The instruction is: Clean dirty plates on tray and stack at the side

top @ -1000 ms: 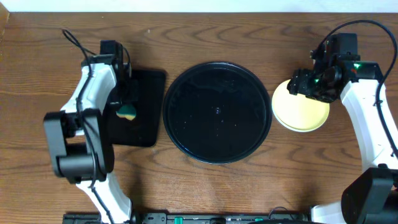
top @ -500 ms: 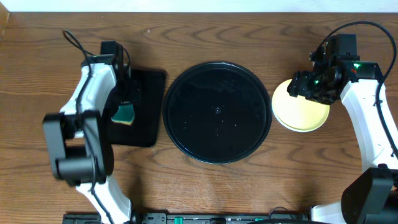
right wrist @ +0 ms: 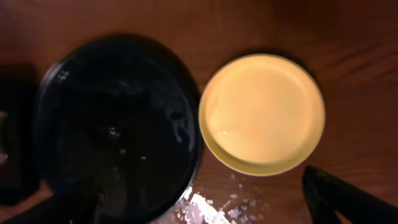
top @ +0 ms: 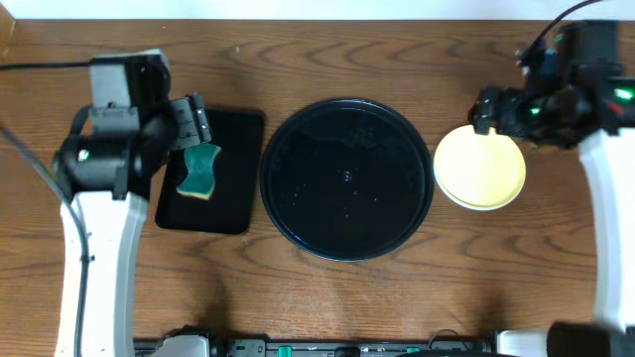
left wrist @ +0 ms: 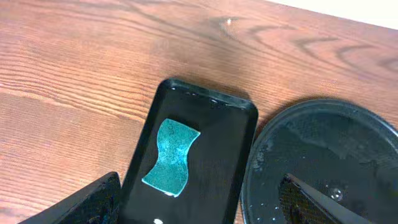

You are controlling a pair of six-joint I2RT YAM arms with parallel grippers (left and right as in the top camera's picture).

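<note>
The round black tray (top: 347,178) lies in the middle of the table, wet and with nothing on it. A pale yellow plate (top: 480,169) rests on the table just right of it; the right wrist view shows the plate (right wrist: 261,112) clean, beside the tray (right wrist: 115,124). My right gripper (top: 486,109) hovers above the plate's far edge, open and holding nothing (right wrist: 205,214). My left gripper (top: 195,121) hangs open above the teal sponge (top: 200,171), which lies loose below the jaws (left wrist: 171,155).
A smaller rectangular black tray (top: 233,139) left of the round tray holds the sponge. The left wrist view shows this tray (left wrist: 224,143) nearly touching the round tray's rim (left wrist: 267,143). Bare wooden table surrounds everything; a pale wall edge runs along the back.
My left gripper let go of the sponge and rose; the sponge now lies on the rectangular tray. My right gripper opened wider and lifted away from the yellow plate.
</note>
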